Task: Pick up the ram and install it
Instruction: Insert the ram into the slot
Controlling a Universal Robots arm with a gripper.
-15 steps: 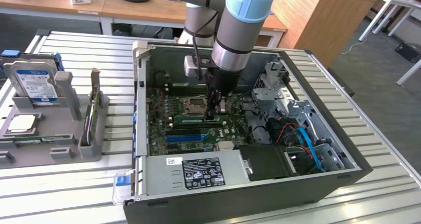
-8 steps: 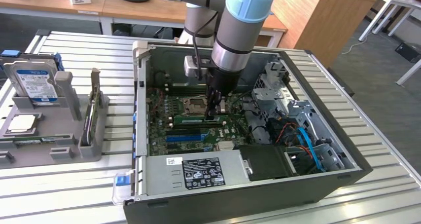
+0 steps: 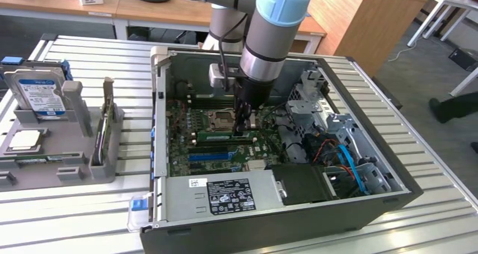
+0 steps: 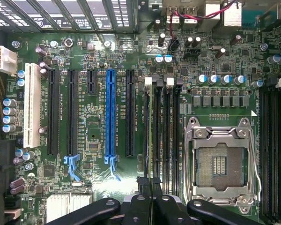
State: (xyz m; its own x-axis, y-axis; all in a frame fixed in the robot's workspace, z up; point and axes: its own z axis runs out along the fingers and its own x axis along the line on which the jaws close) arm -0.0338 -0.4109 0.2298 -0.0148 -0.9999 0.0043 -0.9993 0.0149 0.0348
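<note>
1. From my remote seat I see the fingers (image 4: 150,190) as matte black metal bars at the lower centre of the wrist view, closed on the thin top edge of the ram (image 4: 155,136).
2. The ram is a narrow green stick standing on edge in the pale-latched memory slots (image 4: 171,131), between the black expansion slots and the CPU socket (image 4: 221,161); I cannot tell whether it is fully seated.
3. The socket is a square of bright steel frame around a dark pin field.
4. The long blue slot (image 4: 110,117) is glossy plastic, between black ones.
5. In the exterior view, the grey and pale blue arm (image 3: 261,47) drops from the upper centre into the open computer case (image 3: 388,170), its fingers (image 3: 240,128) at the green motherboard (image 3: 187,147).
6. That view adds, at the left of the frame, a grey holder (image 3: 67,147) carrying a blue-labelled hard drive (image 3: 39,94) on the ribbed metal table (image 3: 75,220).
</note>
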